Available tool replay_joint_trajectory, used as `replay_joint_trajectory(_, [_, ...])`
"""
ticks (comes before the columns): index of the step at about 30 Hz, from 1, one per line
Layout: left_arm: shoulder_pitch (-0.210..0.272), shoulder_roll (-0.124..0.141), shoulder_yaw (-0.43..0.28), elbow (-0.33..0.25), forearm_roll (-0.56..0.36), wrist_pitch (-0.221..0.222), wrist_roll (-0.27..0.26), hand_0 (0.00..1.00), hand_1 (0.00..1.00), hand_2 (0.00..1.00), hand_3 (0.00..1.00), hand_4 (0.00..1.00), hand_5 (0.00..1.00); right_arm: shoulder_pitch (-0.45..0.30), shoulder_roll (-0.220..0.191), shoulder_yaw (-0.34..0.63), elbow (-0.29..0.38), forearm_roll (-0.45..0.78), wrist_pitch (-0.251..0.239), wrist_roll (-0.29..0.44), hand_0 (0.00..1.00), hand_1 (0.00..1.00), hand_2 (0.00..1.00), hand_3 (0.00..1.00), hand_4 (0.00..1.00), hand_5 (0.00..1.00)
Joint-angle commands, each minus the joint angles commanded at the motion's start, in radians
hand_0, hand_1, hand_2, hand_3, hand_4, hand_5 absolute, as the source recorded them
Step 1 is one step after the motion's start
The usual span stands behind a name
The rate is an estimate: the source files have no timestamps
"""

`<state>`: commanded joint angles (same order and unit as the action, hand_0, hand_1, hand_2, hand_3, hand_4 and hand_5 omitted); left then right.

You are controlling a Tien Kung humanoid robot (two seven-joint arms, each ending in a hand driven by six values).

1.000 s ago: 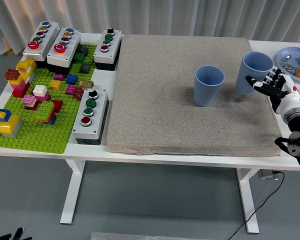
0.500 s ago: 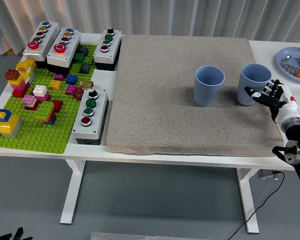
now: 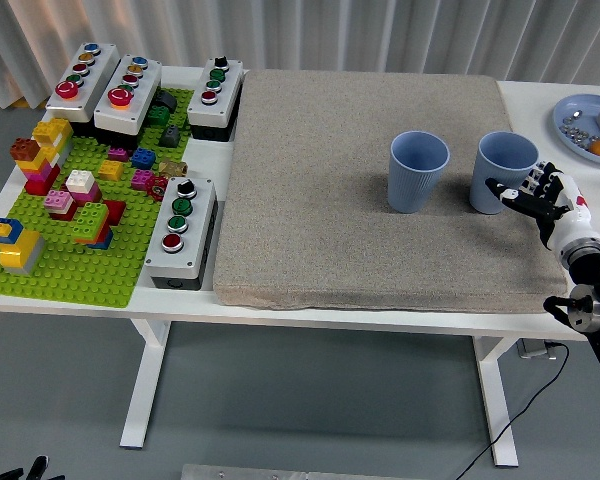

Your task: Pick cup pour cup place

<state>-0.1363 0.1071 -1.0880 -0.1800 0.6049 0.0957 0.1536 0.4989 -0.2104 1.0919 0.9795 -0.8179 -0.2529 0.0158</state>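
Two light blue ribbed cups stand upright on the grey mat (image 3: pixel 360 260). The left cup (image 3: pixel 418 171) is near the mat's middle right. The right cup (image 3: pixel 504 172) stands by the mat's right edge. My right hand (image 3: pixel 528 193) comes in from the right, just in front of and to the right of the right cup. Its fingers are around the right cup and hold it, and the thumb tip is against the cup's lower wall. A small part of my left hand (image 3: pixel 25 468) shows at the bottom left corner, below the table.
A green baseplate (image 3: pixel 80 275) with coloured bricks fills the table's left side. Several grey button boxes (image 3: pixel 180 228) stand on and around it. A blue plate (image 3: pixel 585 125) with small items sits at the far right edge.
The right cup was tilted and raised in my right hand; it came down onto the mat and stands upright. My right hand has moved down with it and still holds it.
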Motion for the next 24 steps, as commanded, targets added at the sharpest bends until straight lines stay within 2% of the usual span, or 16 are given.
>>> replay_joint_trajectory(1, [0.0,0.0,0.0,0.0,0.0,0.0,0.0,0.691,0.707,0.733,0.65,0.486,0.98,0.0,0.0,0.0,0.0,-0.003,0.005,-0.002,0.868,0.669,0.523,0.563,0.693,0.135])
replay_joint_trajectory(2, [0.001,0.0,0.001,0.0,0.0,0.0,0.0,0.691,0.707,0.734,0.65,0.486,0.981,-0.001,-0.001,0.001,0.0,-0.011,0.017,-0.009,0.883,0.745,0.64,0.754,0.706,0.153])
replay_joint_trajectory(7, [0.001,0.0,0.004,0.0,-0.002,-0.001,0.0,0.691,0.707,0.734,0.65,0.486,0.981,-0.003,-0.002,0.005,0.001,-0.019,0.032,-0.022,0.883,0.745,0.64,0.754,0.706,0.153])
replay_joint_trajectory(8, [0.001,0.0,0.004,0.0,-0.002,-0.001,0.0,0.691,0.707,0.734,0.65,0.486,0.98,-0.003,-0.002,0.006,0.001,-0.021,0.031,-0.022,0.889,0.772,0.713,0.85,0.743,0.193])
replay_joint_trajectory(13, [0.002,0.0,0.006,0.0,-0.004,-0.001,0.0,0.691,0.707,0.734,0.65,0.486,0.98,-0.004,-0.004,0.012,-0.002,-0.022,0.045,-0.029,0.889,0.772,0.713,0.85,0.743,0.193])
replay_joint_trajectory(14, [0.002,0.0,0.006,0.0,-0.004,-0.001,0.0,0.691,0.707,0.733,0.65,0.487,0.982,-0.004,-0.003,0.013,-0.002,-0.024,0.049,-0.031,0.89,0.78,0.759,0.87,0.768,0.219])
replay_joint_trajectory(19, [0.002,0.0,0.009,0.0,-0.01,0.0,-0.003,0.691,0.707,0.733,0.65,0.487,0.982,-0.006,-0.004,0.022,-0.001,-0.041,0.075,-0.04,0.89,0.78,0.759,0.87,0.768,0.219])
replay_joint_trajectory(20, [0.002,0.0,0.009,0.0,-0.011,0.0,-0.003,0.691,0.707,0.734,0.65,0.484,0.978,-0.006,-0.004,0.023,0.0,-0.042,0.076,-0.04,0.895,0.81,0.85,0.909,0.85,0.304])
replay_joint_trajectory(24, [0.0,0.0,0.009,0.0,-0.008,-0.001,-0.002,0.691,0.707,0.734,0.65,0.484,0.978,-0.005,-0.007,0.028,0.002,-0.043,0.083,-0.04,0.895,0.81,0.85,0.909,0.85,0.304])
